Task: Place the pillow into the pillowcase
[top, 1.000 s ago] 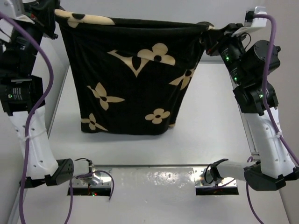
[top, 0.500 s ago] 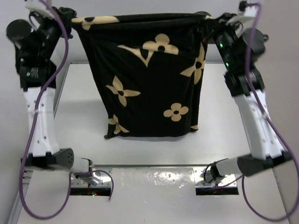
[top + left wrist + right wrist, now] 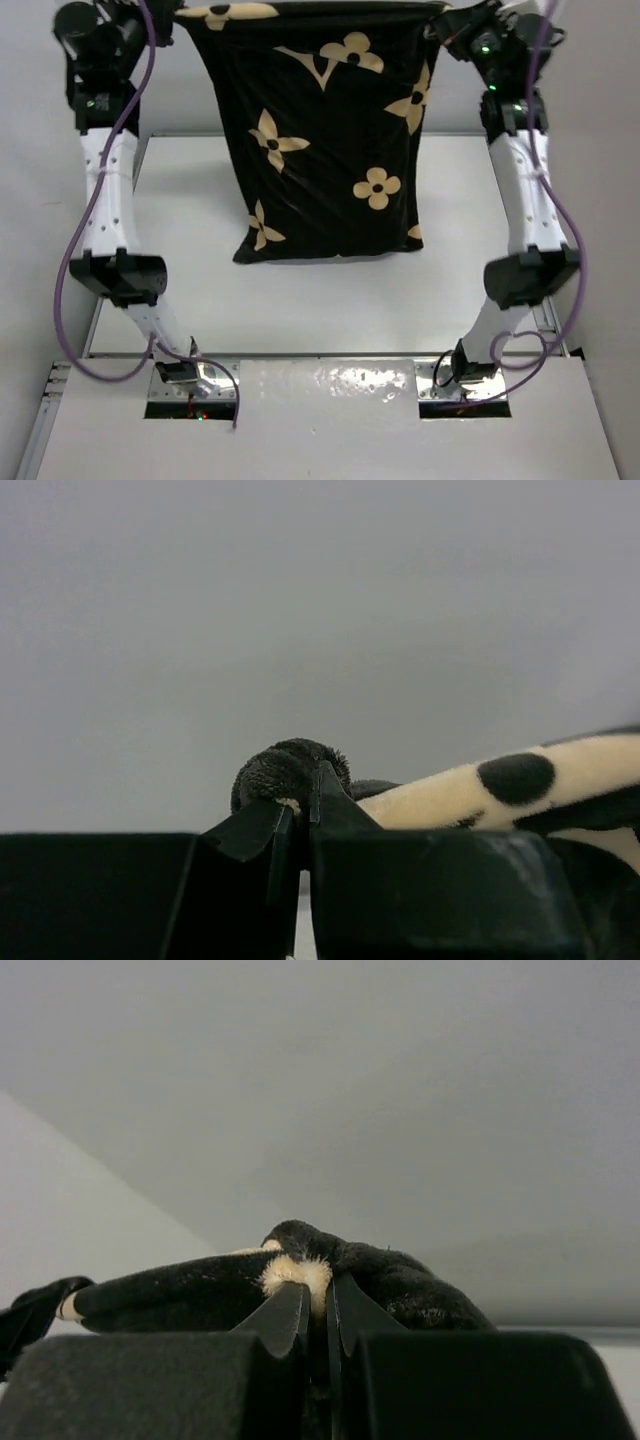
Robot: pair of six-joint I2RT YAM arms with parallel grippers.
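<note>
1. Black plush with tan flowers, the pillowcase [image 3: 320,130] hangs as a taut sheet from its two top corners. Since a second ago it has travelled toward 12 o'clock in the overhead view, and its lower edge now sits further up the worktop [image 3: 180,300]. We cannot tell whether that edge touches the worktop or hangs just clear of it.
2. No cream pillow shows in any view. The bottom of the pillowcase looks plump and rounded, so we judge the pillow is already inside and has dropped to the closed end. The lift reads to us as a shake to settle it, which would put the task near its end.
3. Both arms have straightened and reached high. The left arm [image 3: 105,190] has come in from the 9 o'clock edge. The right arm [image 3: 525,190] stands near upright at 3 o'clock.
4. The left fingers [image 3: 303,800] are pressed together on a tuft of black pile at the pillowcase's 11 o'clock corner. The right fingers [image 3: 318,1295] pinch a black and tan fold at the 1 o'clock corner.
5. Each grip holds only a small bunch of cloth, so we think a slip under the hanging weight is the main risk.
</note>
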